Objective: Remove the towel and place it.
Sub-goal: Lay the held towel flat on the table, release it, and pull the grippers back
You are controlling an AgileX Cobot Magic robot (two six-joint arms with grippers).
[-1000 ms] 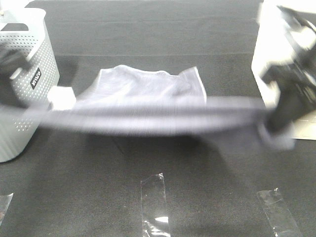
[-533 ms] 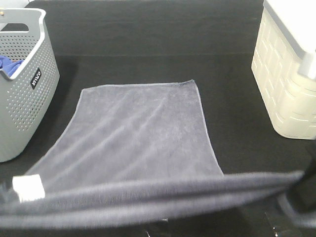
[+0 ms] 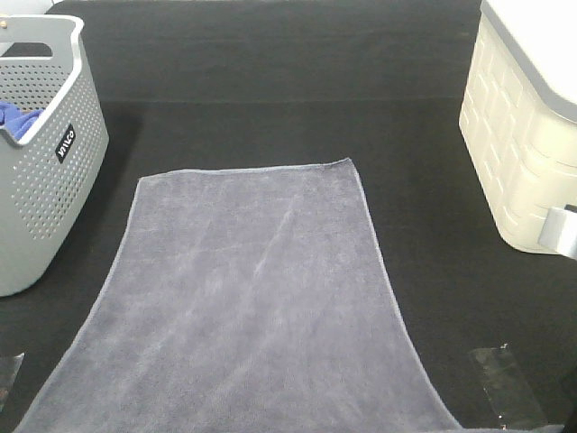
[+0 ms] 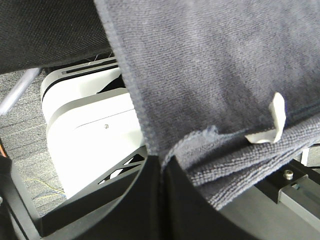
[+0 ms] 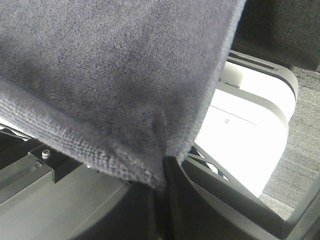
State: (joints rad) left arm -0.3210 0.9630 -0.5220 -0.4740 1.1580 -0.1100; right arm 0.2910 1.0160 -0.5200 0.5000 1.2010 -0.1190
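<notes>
across the middle of the counter (image 3: 270,72) the towel (image 3: 252,298) lies spread flat and nearly smooth. its far hem runs a little aslant between the basket (image 3: 54,189) and the cream bin (image 3: 514,153), touching neither. its near end runs out of the high view, and neither of my hands shows there.

the wrist views pick them up. my left hand (image 4: 161,167) is pinched tight on the near left corner, the hem caught between the two dark fingers (image 4: 130,205). a doubled-over fold of cloth and the white label (image 4: 272,122) are bunched just beside the grip. my right hand (image 5: 164,167) is clamped just as tight on the other near corner. below the corners i see the white base (image 4: 85,145) and the floor (image 4: 25,130), not counter, so i judge that the near end hangs past the front edge.

that is where the trouble lies. if i let go here, the overhanging cloth could drag the towel off the front. if one hand frees before the other, the held side could tug the sheet askew. the fold at my left could end up as a crease. pulling further toward me would draw the far hem along and wrinkle what is flat. the blue cloth (image 3: 16,115) in the basket is well apart and no concern.
</notes>
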